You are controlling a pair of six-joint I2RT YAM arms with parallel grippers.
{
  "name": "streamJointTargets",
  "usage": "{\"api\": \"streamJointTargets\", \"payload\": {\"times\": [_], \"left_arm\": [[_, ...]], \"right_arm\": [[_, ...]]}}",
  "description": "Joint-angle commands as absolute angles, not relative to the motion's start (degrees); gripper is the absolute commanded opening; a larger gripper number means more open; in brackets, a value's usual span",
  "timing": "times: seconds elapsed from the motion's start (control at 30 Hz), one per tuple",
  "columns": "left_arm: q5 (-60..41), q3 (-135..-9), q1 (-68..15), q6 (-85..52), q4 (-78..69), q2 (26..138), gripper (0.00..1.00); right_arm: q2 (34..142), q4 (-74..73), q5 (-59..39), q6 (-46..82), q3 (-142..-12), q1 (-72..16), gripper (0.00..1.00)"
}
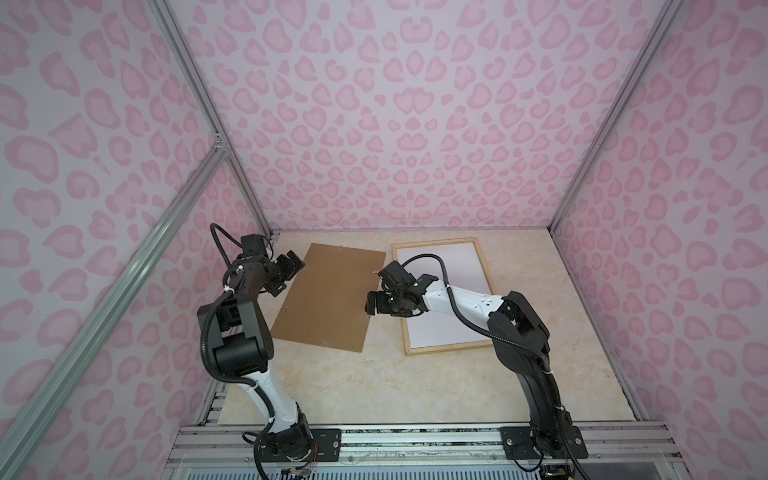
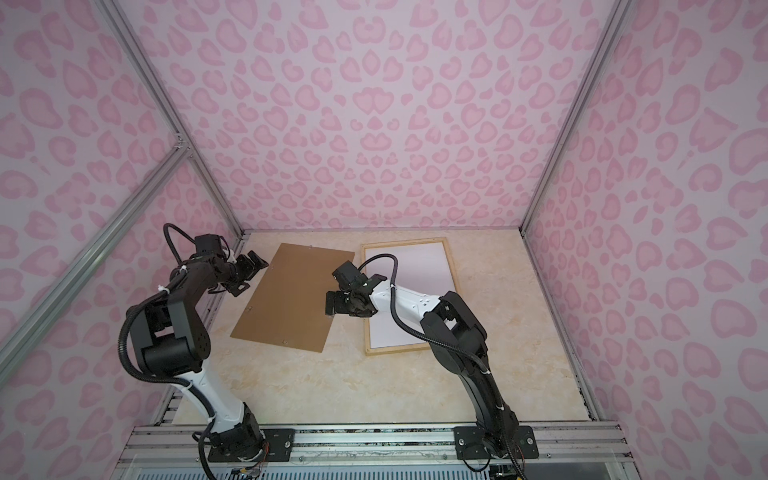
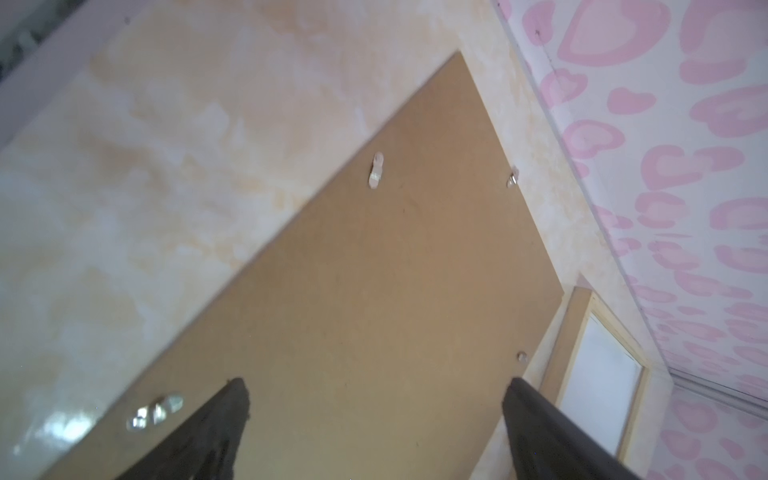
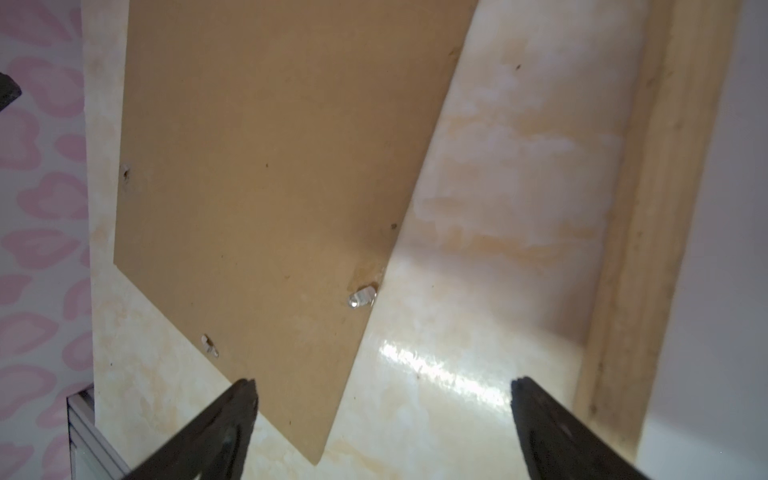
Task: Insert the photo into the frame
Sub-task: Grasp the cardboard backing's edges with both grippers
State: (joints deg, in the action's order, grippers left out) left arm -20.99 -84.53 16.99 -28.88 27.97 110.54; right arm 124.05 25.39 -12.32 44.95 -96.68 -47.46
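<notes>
Where the glossy cream marbled tabletop (image 1: 374,386) runs bare up front, both arms reach inward. Left gripper (image 3: 377,380): black fingers spread wide, empty, over a matte flat brown fibreboard backing sheet (image 1: 328,295) with small metal tabs (image 3: 376,170) near its edges. Right gripper (image 4: 382,384): likewise agape, empty, above that board's right edge. Farther right, the thin pale wooden rectangular frame (image 1: 449,348) lies flat, filled by a smooth white sheet (image 1: 461,266). Whether that is the photo face down, I cannot tell.

looks down in both top views from high above the arm bases (image 1: 291,446), over the whole tabletop (image 1: 374,386) to the back wall (image 1: 395,124). peers from each wrist, close and low, across the brown board (image 3: 374,270); shares board and frame (image 4: 648,208) edge between wrist views.
</notes>
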Motion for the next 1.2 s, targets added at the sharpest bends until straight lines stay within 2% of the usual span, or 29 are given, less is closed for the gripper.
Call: {"api": "streamJointTargets", "payload": {"times": [0.0, 0.3, 0.5, 0.67, 0.87, 1.17], "left_arm": [[-20.6, -91.6, 18.0, -22.0, 32.9, 116.9, 0.98], [-22.2, -101.2, 20.6, -23.2, 36.4, 129.2, 0.99], [-26.1, -102.0, 20.6, -25.0, 39.5, 131.6, 0.99], [-30.6, -97.4, 20.2, -26.7, 39.0, 129.8, 0.99], [-36.1, -92.3, 20.2, -27.6, 36.3, 126.9, 0.99], [-37.8, -85.0, 19.5, -27.8, 33.0, 124.5, 0.99]], "right_arm": [[126.4, 22.8, -10.0, 50.9, -98.2, -47.1, 0.98], [136.1, 20.3, -13.7, 56.3, -105.8, -44.2, 0.98], [142.5, 20.4, -16.0, 60.7, -111.9, -43.5, 0.98], [146.1, 19.7, -18.4, 63.1, -116.8, -43.3, 0.98], [145.8, 23.8, -19.6, 57.1, -124.8, -43.3, 0.98], [140.5, 19.5, -24.6, 56.3, -124.3, -42.7, 0.98]]}}
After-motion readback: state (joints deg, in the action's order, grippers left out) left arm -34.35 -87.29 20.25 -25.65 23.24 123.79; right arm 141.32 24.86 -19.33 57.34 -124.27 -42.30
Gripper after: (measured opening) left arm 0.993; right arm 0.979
